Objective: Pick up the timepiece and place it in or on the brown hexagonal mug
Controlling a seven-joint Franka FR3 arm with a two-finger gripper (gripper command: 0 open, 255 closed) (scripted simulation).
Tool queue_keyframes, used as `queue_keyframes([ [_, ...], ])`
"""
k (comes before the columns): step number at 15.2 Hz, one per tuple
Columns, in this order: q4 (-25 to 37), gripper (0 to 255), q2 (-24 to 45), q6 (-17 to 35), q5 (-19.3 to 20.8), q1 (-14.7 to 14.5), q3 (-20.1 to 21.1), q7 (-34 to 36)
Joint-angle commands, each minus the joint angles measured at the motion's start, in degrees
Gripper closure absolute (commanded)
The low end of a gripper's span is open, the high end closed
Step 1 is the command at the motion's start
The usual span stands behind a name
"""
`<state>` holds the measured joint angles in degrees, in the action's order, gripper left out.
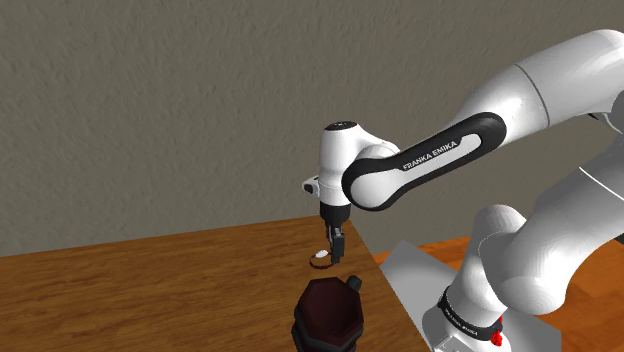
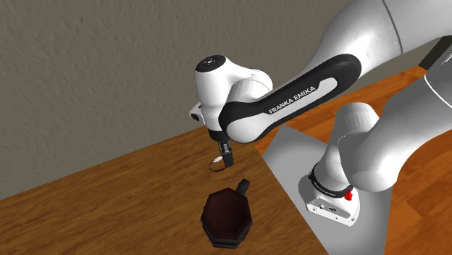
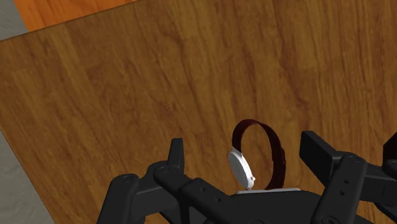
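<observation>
The timepiece is a small wristwatch (image 3: pixel 256 156) with a white face and a dark brown strap. It stands on its edge on the wooden table (image 1: pixel 150 290), close to the table's edge beside the stand. My black gripper (image 3: pixel 247 149) points down over it, open, with the watch between the two fingers and neither finger touching it. From the side, the watch (image 1: pixel 320 258) (image 2: pixel 216 163) shows just beside the gripper (image 1: pixel 338 248) (image 2: pixel 227 157). The dark brown hexagonal mug (image 1: pixel 328 312) (image 2: pixel 226 216) stands upright a short way in front of the watch, its handle toward the gripper.
The table's edge runs next to the grey stand (image 1: pixel 410 275) (image 2: pixel 290 145). A rough grey wall (image 1: pixel 150 100) rises behind the table. Orange wooden floor (image 2: pixel 413 188) lies beyond the stand. Bare tabletop (image 2: pixel 94 210) stretches toward the second exterior view's left.
</observation>
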<state>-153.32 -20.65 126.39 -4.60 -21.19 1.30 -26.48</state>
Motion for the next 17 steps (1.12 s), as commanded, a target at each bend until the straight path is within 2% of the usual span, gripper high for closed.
queue_keyframes([
  [1,-0.02,0,0.07,0.1,-0.01,-0.01,0.01,0.01],
  [4,-0.02,0,0.06,0.09,-0.01,-0.01,0.01,0.01],
  [5,-0.02,255,0.06,0.09,-0.01,-0.01,0.01,0.01],
  [14,-0.02,255,0.07,0.1,-0.01,-0.01,0.01,0.01],
  [17,1.13,255,-1.61,-2.73,0.13,0.04,-0.01,0.18],
])
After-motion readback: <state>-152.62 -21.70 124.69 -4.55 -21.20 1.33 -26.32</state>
